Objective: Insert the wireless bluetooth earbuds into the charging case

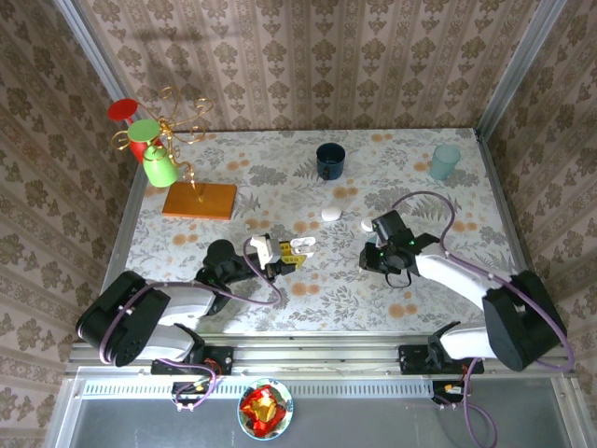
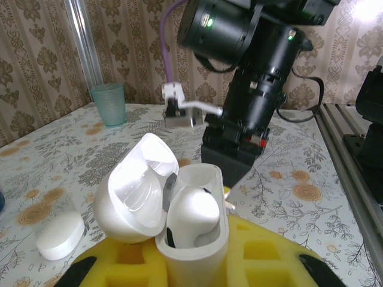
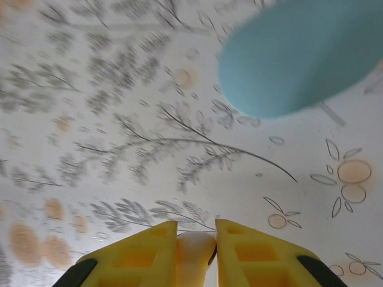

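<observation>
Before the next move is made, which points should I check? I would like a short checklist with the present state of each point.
1. Left claw grips the charging case: ok.
2. Lid stands open: ok.
3. One earbud sits in the case: ok.
4. Free socket for a second earbud: cannot tell.
5. Right claw is closed on a small pale piece: ok. Whether it is an earbud: cannot tell.
6. Blurred light blue thing is clear of the right claw's path: cannot tell.
</observation>
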Tool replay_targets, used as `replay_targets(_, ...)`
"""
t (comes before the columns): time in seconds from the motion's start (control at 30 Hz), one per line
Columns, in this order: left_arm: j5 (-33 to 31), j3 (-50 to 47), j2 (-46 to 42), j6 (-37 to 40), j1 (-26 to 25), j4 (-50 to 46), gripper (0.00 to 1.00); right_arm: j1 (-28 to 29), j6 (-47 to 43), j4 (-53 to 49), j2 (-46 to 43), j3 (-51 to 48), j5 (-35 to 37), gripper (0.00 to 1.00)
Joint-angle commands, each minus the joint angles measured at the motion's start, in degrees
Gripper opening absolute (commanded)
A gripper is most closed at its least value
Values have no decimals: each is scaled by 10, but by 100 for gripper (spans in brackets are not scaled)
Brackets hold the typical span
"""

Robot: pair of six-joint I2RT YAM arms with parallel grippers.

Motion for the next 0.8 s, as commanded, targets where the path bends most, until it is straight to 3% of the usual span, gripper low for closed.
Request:
replay_targets(0.0, 3, 7, 10, -14, -3, 34, 0, 4, -9, 78, -58, -27, 17, 22)
replay_targets(0.23, 13, 23, 31, -38, -7, 42, 0, 61, -74, 160, -176, -49, 112, 22)
replay_targets(0.4, 14, 31, 41, -41, -7, 43, 0, 96, -101, 196, -219, -50, 129, 22)
replay_targets(0.77, 18, 46, 53, -61, -10, 43, 0, 181, -171, 241, -191, 3, 160, 22)
